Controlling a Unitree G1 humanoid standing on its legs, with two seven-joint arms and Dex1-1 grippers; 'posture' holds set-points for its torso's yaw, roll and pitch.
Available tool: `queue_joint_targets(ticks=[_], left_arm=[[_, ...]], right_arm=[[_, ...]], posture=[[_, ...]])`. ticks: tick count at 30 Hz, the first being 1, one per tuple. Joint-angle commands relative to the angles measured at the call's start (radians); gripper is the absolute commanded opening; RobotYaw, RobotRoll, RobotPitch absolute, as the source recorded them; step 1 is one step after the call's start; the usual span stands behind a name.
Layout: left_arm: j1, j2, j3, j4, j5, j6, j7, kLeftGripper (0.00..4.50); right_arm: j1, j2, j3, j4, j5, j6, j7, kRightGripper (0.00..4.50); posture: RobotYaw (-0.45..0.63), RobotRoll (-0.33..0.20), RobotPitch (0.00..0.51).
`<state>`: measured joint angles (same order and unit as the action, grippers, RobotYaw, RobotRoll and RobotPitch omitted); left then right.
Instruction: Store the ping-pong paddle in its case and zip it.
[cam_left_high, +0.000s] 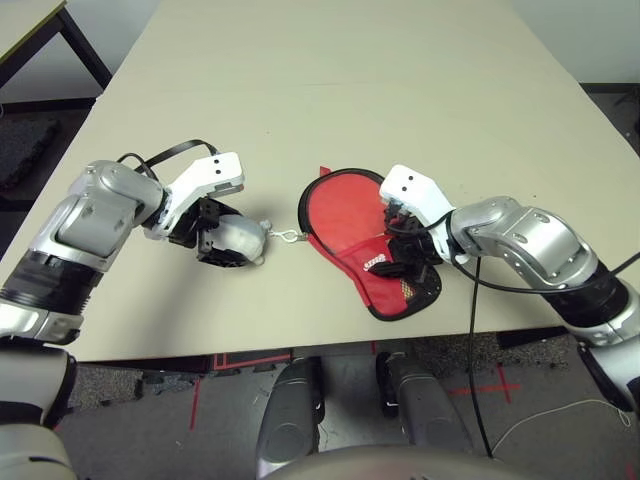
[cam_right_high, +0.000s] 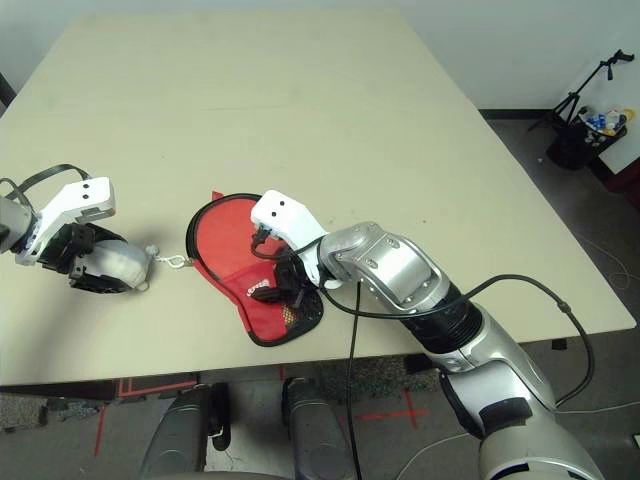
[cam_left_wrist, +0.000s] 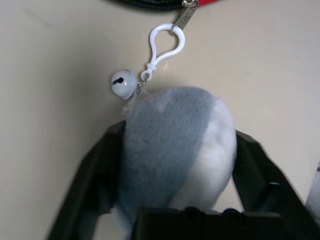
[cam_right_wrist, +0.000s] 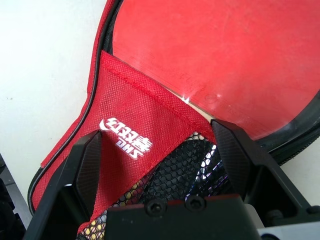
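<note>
Case (cam_left_high: 380, 300) could slide if the left gripper (cam_left_high: 240, 238), hugging the fuzzy toy (cam_left_wrist: 172, 145) at nine o'clock, tugs hard. The right gripper (cam_right_wrist: 156, 129) is wide open, pinching nothing.

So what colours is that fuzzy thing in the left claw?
Grey-blue and white; the fuzzy thing shows best in the left wrist view.

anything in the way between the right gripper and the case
Nothing visible stands between them: the right gripper, fingers open, is right over the case, by the white logo.
</note>
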<state>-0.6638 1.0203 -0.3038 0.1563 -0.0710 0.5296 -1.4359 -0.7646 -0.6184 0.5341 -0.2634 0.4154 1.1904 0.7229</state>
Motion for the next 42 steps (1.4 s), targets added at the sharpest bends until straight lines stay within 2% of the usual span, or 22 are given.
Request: queue_joint_targets(ticks=[1,7,10,16,22,25,31,42], left_arm=[[-0.034,-0.036,-0.006,0.069,0.044,-0.032,0.048,2.66],[-0.16,-0.139,0.011,0.306,0.136,-0.133,0.215,0.85],[-0.262,-0.221,0.011,0.5,0.194,-0.245,0.355,0.37],[-0.457,-0.392,0.0,0.861,0.28,-0.432,0.575,0.34],[-0.582,-0.522,0.01,1.067,0.337,-0.514,0.763,0.34],[-0.611,-0.56,0.008,1.115,0.362,-0.538,0.829,0.34],[-0.676,-0.682,0.02,1.174,0.391,-0.563,0.994,0.34],[-0.73,-0.897,0.065,1.191,0.378,-0.586,1.05,0.34]], right_arm=[[0.019,0.004,0.008,0.018,-0.012,0.018,0.007,4.5],[0.019,0.009,0.005,0.025,-0.019,0.018,0.011,4.5],[0.018,0.016,0.006,0.029,-0.023,0.018,0.014,4.5],[0.025,0.03,0.01,0.041,-0.032,0.016,0.02,4.5],[0.031,0.04,0.019,0.053,-0.042,0.009,0.028,4.5],[0.032,0.047,0.019,0.052,-0.04,0.015,0.031,4.5],[0.024,0.07,0.033,0.057,-0.044,0.011,0.038,4.5],[0.007,0.109,0.055,0.076,-0.065,0.005,0.051,4.5]], posture=[[-0.03,0.0,0.174],[-0.03,0.0,0.174],[-0.02,0.0,0.176],[-0.02,0.0,0.186],[-0.02,0.0,0.196],[-0.02,0.0,0.204],[-0.03,0.0,0.224],[-0.06,0.0,0.234]])
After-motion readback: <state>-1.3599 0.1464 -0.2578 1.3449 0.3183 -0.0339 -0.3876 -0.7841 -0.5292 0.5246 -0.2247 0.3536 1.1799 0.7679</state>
